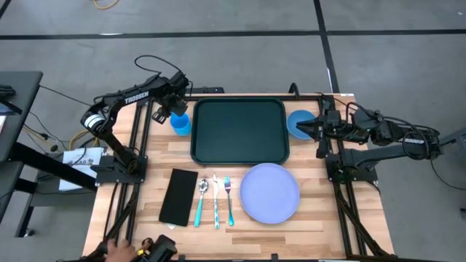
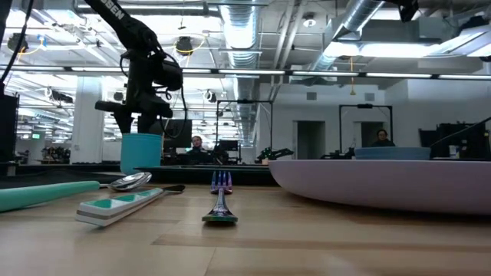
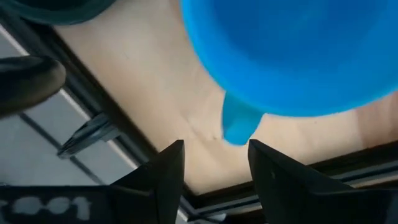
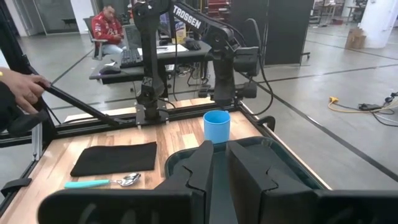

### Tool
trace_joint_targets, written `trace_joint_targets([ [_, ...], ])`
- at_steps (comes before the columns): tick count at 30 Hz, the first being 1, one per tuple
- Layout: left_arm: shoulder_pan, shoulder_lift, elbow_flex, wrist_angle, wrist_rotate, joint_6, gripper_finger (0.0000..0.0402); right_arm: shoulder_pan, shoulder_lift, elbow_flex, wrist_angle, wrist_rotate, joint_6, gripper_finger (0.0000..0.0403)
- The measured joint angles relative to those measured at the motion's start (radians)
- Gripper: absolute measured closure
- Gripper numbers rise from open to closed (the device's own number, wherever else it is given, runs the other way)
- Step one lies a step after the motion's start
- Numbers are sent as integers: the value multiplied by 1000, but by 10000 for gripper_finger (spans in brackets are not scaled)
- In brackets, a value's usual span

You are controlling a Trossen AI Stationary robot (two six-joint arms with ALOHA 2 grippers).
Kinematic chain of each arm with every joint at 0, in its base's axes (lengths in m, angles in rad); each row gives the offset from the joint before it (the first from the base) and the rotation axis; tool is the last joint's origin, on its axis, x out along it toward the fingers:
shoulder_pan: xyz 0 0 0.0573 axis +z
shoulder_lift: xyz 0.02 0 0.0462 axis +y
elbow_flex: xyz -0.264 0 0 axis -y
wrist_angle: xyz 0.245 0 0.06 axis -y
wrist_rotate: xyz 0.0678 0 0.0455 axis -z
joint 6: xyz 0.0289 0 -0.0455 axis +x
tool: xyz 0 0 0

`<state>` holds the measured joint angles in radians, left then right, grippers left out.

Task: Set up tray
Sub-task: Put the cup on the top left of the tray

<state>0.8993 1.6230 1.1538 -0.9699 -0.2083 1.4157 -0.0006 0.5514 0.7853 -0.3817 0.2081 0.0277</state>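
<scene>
A: Near edge of the desk, bottom of the high view: what is laid out?

B: A black napkin lower left, then a spoon, a knife and a fork in a row, and a lavender plate lower right. All are noted lying on the wood, none on the tray.

A: And the tray?

B: The tray is seen at centre frame, just above the plate and cutlery, and nothing is seen on it.

A: Arms?

B: The left gripper is held upper left of the tray, just beside a blue cup standing off the tray's left rim. Its fingers are seen apart with the cup's rim just ahead of them, not clamped. The right gripper is placed over a blue bowl at the tray's right rim; its fingers are nearly together, and the bowl is not pinched.

A: Step in hand?

B: Judged to be early: first pieces being picked. A closing on the cup wall is called for next, then a lift clear of the raised rim and a setting down inside the tray.
</scene>
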Motion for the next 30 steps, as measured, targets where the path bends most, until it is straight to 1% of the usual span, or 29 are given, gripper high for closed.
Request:
trace_joint_targets([
  [1,0,0,0,-2,18,-6,236,0,0,0,0,0,1,365],
  [10,0,0,0,-11,73,-22,236,0,0,0,0,0,0,365],
  [30,-1,0,0,-36,92,-31,236,0,0,0,0,0,0,365],
])
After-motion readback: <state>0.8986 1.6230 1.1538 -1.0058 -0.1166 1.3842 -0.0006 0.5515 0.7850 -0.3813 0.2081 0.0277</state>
